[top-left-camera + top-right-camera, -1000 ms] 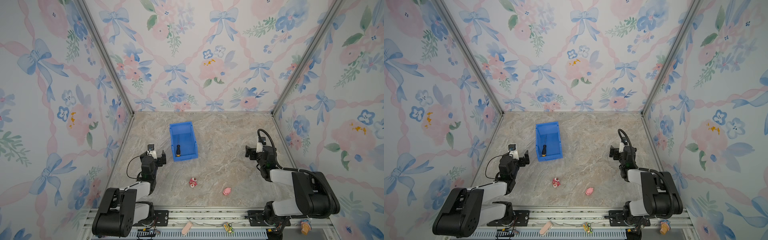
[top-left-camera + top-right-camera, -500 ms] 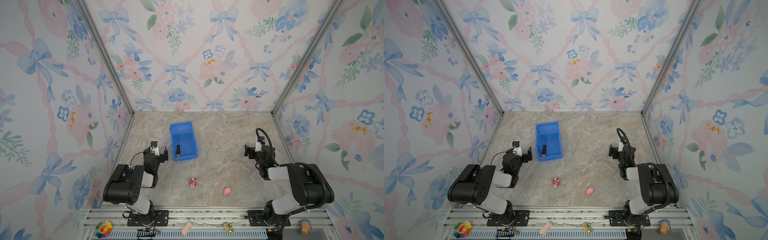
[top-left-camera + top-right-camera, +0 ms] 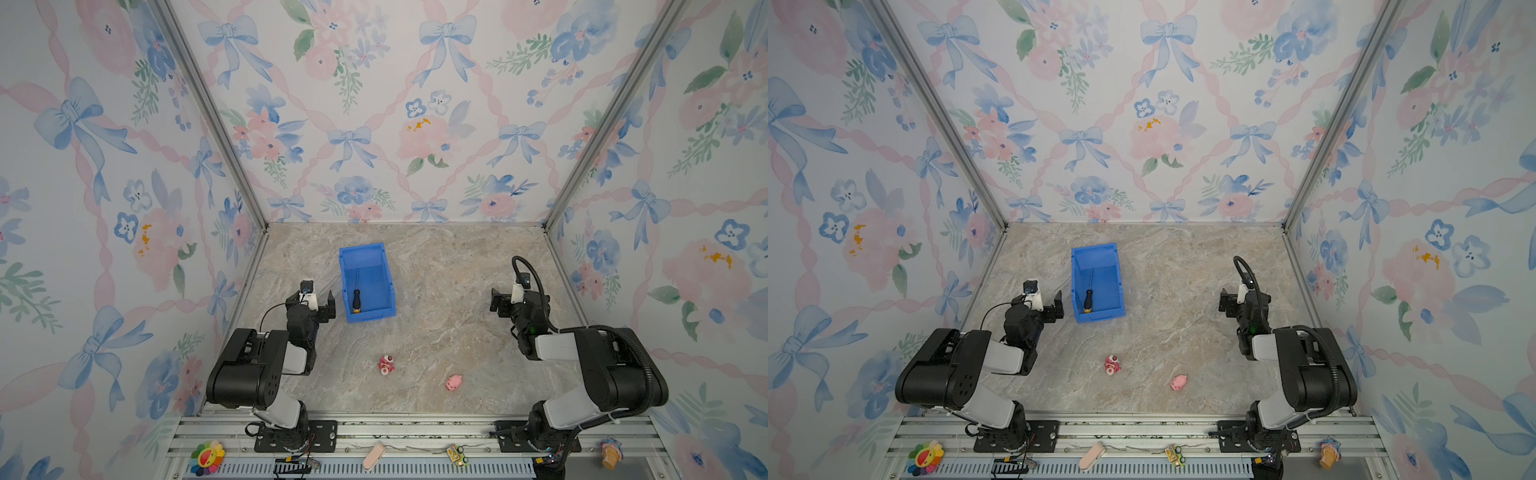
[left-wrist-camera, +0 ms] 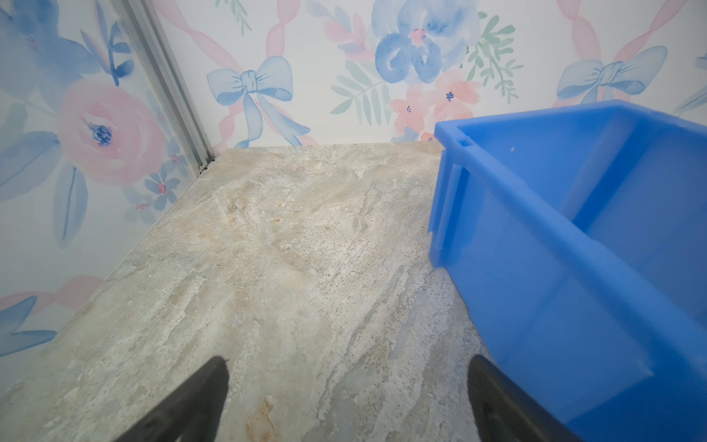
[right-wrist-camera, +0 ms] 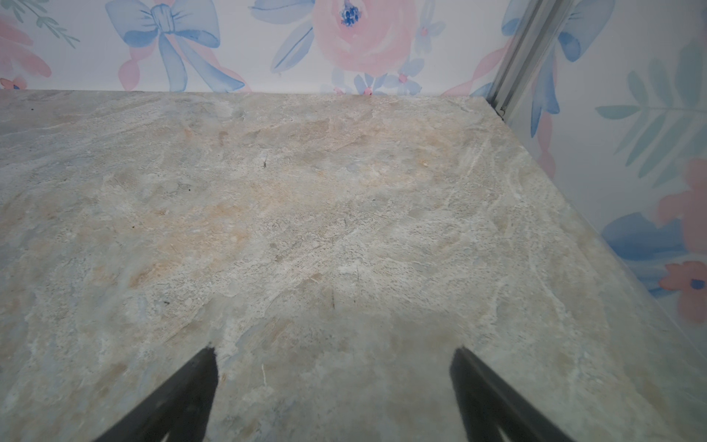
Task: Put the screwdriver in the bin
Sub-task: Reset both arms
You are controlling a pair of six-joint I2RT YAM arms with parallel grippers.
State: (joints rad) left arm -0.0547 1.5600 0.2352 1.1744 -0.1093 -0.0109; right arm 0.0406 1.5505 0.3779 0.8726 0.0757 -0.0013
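1. The screwdriver (image 3: pixel 356 296) lies flat on the floor of the bin (image 3: pixel 371 316), a little left of centre in both top views. Its yellow butt is toward the low front wall and its shaft points at the back wall. Nothing is holding it.
2. My left claw (image 3: pixel 312 298) is spread and empty, just left of the bin. In the left wrist view only bare counter (image 4: pixel 287 248) shows between its fingers (image 4: pixel 206 386). The bin's outer wall fills the right of that frame, close to one finger; I cannot tell whether they touch.
3. My right claw (image 3: pixel 517 301) is spread wide too and carries nothing. It sits at the right of the frame, well apart from the bin, and its wrist view shows only counter.
4. A red-and-white toy (image 3: pixel 386 365) and a pink pig toy (image 3: pixel 454 382) lie on the counter at lower centre, away from the bin; neither belongs to this job.
5. My judgement: the placing is done. All I see left is parking both arms.
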